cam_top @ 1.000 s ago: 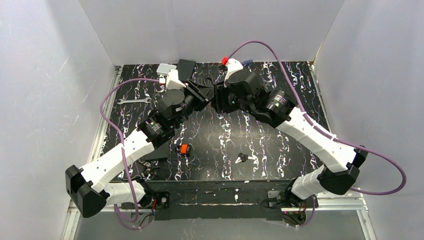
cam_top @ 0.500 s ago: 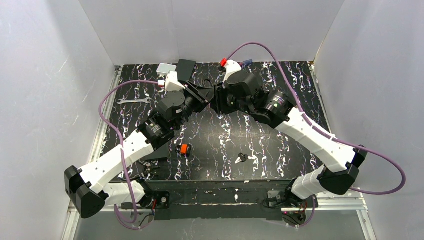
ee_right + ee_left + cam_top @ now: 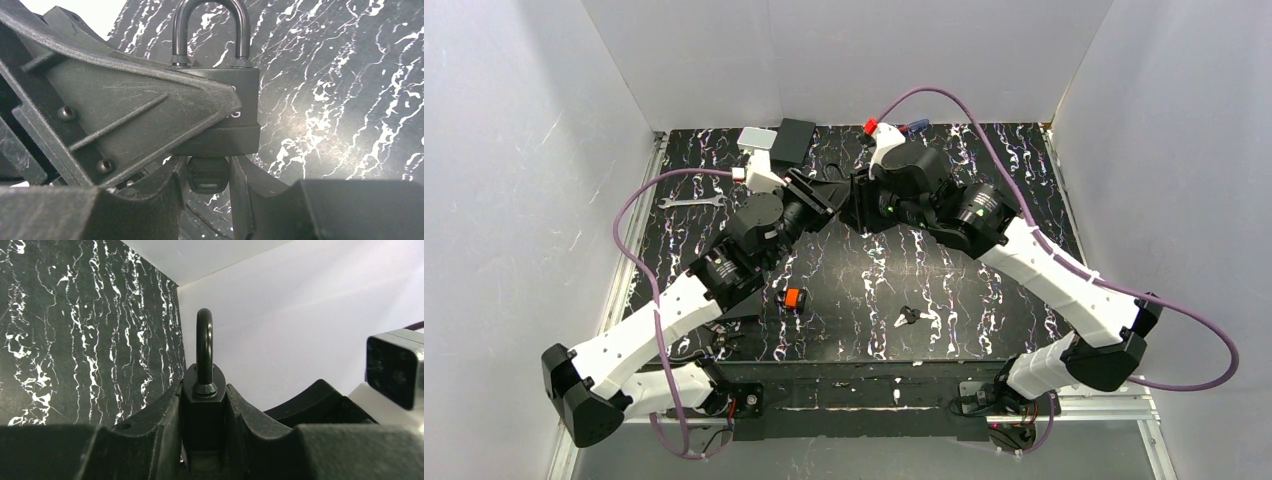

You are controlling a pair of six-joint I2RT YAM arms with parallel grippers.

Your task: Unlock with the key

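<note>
Only a pale letter G reads on the body of the black padlock (image 3: pixel 243 95), the rest covered.

key (image 3: pixel 206 175) under padlock (image 3: pixel 244 95), wrench (image 3: pixel 689 201) well left of both

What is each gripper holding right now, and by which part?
The left gripper clamps the black padlock by its body; right gripper pinches the key by its dark head, under the padlock.
</note>
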